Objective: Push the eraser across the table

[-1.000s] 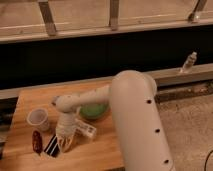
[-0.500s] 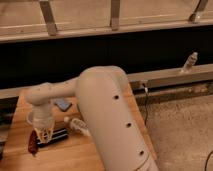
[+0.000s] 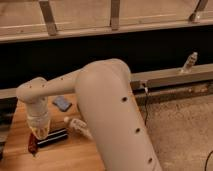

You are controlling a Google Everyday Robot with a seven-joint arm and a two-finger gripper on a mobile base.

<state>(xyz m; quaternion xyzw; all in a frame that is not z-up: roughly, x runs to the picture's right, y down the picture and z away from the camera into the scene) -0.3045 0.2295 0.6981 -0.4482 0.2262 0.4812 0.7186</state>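
The eraser, a long flat black block, lies near the front left of the wooden table. My gripper hangs from the white wrist and points down at the eraser's left end, well above it. A dark red packet lies just left of the eraser. A white bottle lies on its side to the eraser's right. A small blue-grey pad lies farther back.
My thick white arm fills the middle of the view and hides the table's right half. Behind the table run a dark wall and a ledge with a small bottle. Speckled floor lies to the right.
The arm has swung left and closer to the camera, hiding the cup and green bowl. The gripper is now well above the eraser's left end, and the eraser lies more crosswise than before.
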